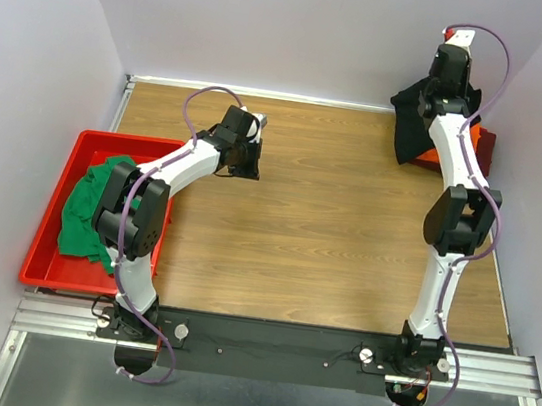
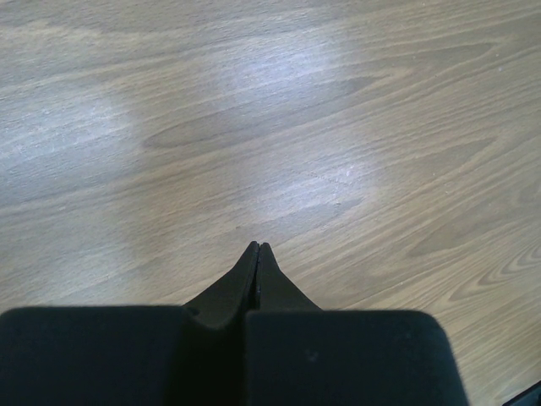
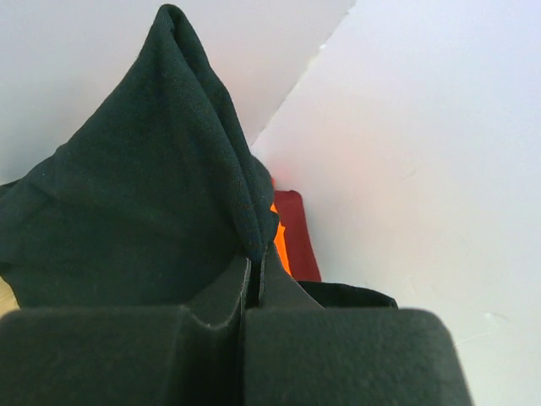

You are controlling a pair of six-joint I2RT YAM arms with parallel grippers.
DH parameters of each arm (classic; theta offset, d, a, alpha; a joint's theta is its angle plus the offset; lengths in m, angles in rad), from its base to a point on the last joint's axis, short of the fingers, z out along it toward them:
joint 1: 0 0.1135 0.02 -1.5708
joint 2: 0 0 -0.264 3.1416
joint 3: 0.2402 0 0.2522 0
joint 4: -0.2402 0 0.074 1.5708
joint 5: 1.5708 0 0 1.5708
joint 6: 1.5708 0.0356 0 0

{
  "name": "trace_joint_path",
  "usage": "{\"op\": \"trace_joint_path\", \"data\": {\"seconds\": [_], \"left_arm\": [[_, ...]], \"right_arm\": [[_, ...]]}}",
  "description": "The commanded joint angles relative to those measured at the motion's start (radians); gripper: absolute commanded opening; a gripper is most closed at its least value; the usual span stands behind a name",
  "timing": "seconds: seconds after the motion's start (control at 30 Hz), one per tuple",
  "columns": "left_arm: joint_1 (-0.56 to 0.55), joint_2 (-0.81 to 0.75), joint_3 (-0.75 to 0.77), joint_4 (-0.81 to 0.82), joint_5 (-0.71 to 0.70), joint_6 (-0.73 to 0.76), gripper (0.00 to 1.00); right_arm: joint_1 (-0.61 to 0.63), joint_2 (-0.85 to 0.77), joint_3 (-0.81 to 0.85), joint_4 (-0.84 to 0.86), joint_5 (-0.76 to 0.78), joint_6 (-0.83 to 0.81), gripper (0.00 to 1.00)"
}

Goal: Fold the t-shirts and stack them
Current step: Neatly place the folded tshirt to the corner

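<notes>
Hanging from the right tool (image 3: 256,249), pinched tight, is the soft black cloth t-shirt (image 3: 144,211), while the left tool (image 2: 259,247) just sits closed and empty over the wooden bench (image 2: 338,127).

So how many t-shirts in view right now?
4. The black shirt hangs from the right claw, far right; orange shirt and maroon shirt lie under it; green shirt in the red tray, left. More may be hidden.
</notes>
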Motion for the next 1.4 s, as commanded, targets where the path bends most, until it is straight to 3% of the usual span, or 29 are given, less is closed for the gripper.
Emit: {"op": "trace_joint_path", "data": {"seconds": [0.0,0.37,0.8,0.83,0.87,0.9,0.93,0.97,1.0,1.2,1.37], "left_arm": [[0.005,0.007,-0.012,0.013,0.019,0.011,0.00],[0.005,0.014,-0.010,0.016,0.019,0.011,0.00],[0.005,0.047,-0.009,0.026,0.042,0.013,0.00],[0.005,0.047,-0.010,0.027,0.043,0.013,0.00],[0.005,0.047,-0.010,0.030,0.045,0.014,0.00],[0.005,0.044,-0.012,0.032,0.051,0.014,0.00],[0.005,0.042,-0.013,0.036,0.051,0.014,0.00],[0.005,0.036,-0.015,0.038,0.052,0.016,0.00],[0.007,0.031,-0.015,0.043,0.055,0.014,0.00],[0.005,0.011,-0.018,0.047,0.055,0.014,0.00],[0.005,-0.021,-0.018,0.046,0.049,0.013,0.00]], "right_arm": [[-0.029,-0.068,0.013,0.032,-0.023,0.014,0.01],[-0.101,-0.038,-0.024,0.032,-0.060,0.065,0.00],[-0.230,0.111,-0.004,0.032,-0.143,0.148,0.02],[-0.233,0.122,-0.003,0.032,-0.146,0.154,0.11],[-0.231,0.142,0.002,0.032,-0.144,0.157,0.42],[-0.231,0.148,0.011,0.032,-0.138,0.168,0.61],[-0.233,0.151,0.013,0.031,-0.138,0.177,0.87],[-0.231,0.147,0.013,0.031,-0.141,0.186,0.96],[-0.231,0.138,0.011,0.029,-0.146,0.195,1.00],[-0.228,0.046,-0.030,-0.009,-0.221,0.293,1.00],[-0.205,-0.127,-0.223,-0.017,-0.284,0.439,1.00]]}}
